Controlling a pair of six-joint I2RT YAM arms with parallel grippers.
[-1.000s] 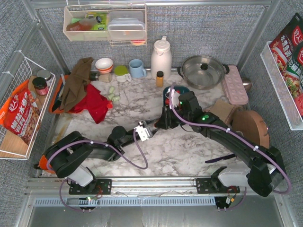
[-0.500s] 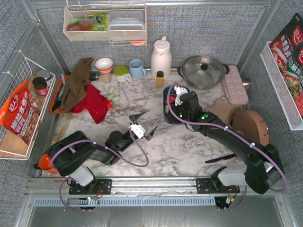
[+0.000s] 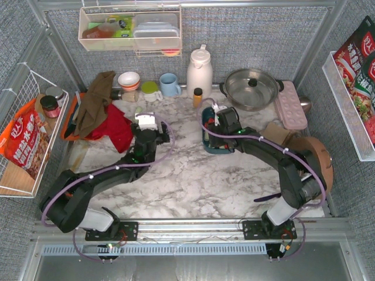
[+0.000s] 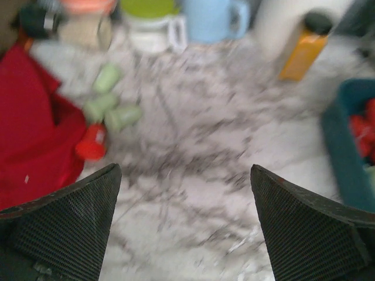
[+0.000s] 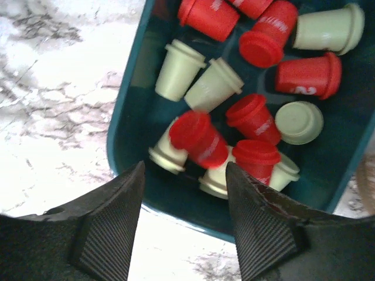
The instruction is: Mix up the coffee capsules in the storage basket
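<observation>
Right gripper (image 5: 184,171) hangs jaws apart over the basket (image 5: 137,105) — we should drop capsules (image 5: 199,137) scattered, reds among greens; left gripper (image 4: 184,171) gapes empty.

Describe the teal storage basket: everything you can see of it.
The storage basket is a small, dark teal rectangular bin with solid walls and rounded corners, and it looks like plastic. It sits upright and flat on the marble table, right of centre. Inside is a loose jumble of coffee capsules, red and pale green intermixed, some on their sides and some on end. The right end effector hovers over it with its jaws apart, gripping nothing.
</observation>
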